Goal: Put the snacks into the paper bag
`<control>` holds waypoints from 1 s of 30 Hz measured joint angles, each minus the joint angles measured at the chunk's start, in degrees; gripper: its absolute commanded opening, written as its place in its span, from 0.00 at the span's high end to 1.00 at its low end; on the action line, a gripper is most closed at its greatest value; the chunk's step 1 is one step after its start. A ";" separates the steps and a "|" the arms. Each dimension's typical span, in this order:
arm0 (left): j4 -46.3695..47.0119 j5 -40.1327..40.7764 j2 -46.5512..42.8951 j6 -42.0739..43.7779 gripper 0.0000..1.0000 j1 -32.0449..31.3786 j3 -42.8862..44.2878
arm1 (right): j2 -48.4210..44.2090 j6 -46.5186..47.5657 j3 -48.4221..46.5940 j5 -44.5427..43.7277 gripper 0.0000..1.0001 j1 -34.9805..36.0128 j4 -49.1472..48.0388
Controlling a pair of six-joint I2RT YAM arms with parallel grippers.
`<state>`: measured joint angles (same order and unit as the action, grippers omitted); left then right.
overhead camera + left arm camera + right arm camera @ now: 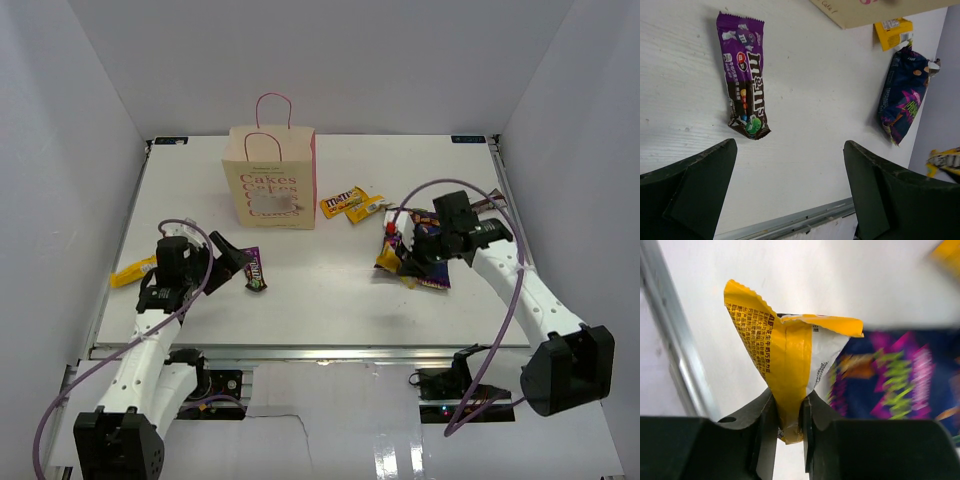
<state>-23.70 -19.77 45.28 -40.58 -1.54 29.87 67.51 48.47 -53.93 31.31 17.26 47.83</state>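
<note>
The cream paper bag (270,182) with "Cakes" lettering stands upright at the back centre; its corner shows in the left wrist view (875,10). My right gripper (403,256) (787,425) is shut on a yellow-orange candy packet (387,260) (785,355), held up over the glossy purple chip bag (433,274) (890,375) (902,97). My left gripper (235,262) (790,165) is open and empty, just left of the dark purple candy packet (256,270) (742,75), which lies flat. Two yellow packets (350,205) lie right of the bag; one shows in the left wrist view (892,32).
Another yellow packet (132,270) lies at the table's left edge behind my left arm. White walls close in the table on three sides. The metal front rail (790,222) runs just below my left fingers.
</note>
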 measured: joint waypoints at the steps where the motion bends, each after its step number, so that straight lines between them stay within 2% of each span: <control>1: 0.24 -0.04 0.87 -0.26 0.02 -0.66 -0.20 | 1.84 -1.38 -4.22 1.09 0.76 1.22 -1.33; 5: 0.35 1.33 4.48 -1.75 0.02 -5.84 -0.81 | 11.96 -10.64 -22.64 2.19 0.80 6.25 -11.50; 12: 0.02 9.18 10.60 -4.24 0.04 -15.67 -1.01 | 35.30 -26.10 -56.83 -2.01 0.79 14.82 -26.34; 16: -1.40 13.88 12.44 -4.68 0.05 -17.33 -0.74 | 43.63 -31.08 -64.76 -6.80 0.75 17.57 -32.15; 21: -2.69 19.34 12.81 -4.22 0.05 -17.44 1.84 | 49.03 -34.93 -66.84 -11.65 0.70 19.43 -37.83; 22: -2.58 20.17 13.00 -3.98 0.05 -17.44 2.32 | 49.48 -35.32 -66.84 -12.20 0.67 19.61 -38.64; 23: -2.38 20.85 13.35 -3.76 0.05 -17.44 2.69 | 49.88 -35.67 -66.82 -12.68 0.56 19.69 -39.36; 24: -2.12 21.38 13.97 -3.37 0.05 -17.44 3.06 | 50.07 -36.09 -66.77 -13.22 0.49 19.80 -40.00; 25: -1.60 21.97 15.21 -2.91 0.06 -17.44 3.50 | 50.12 -36.15 -66.58 -13.73 0.37 19.87 -40.68; 30: -0.44 23.08 20.59 -1.33 0.12 -17.44 4.98 | 49.13 -36.13 -64.06 -15.52 0.16 19.80 -43.19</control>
<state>-24.14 3.31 65.87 -41.91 -18.98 34.85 116.64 12.34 -117.99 15.79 37.06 4.64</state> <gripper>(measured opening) 0.908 0.780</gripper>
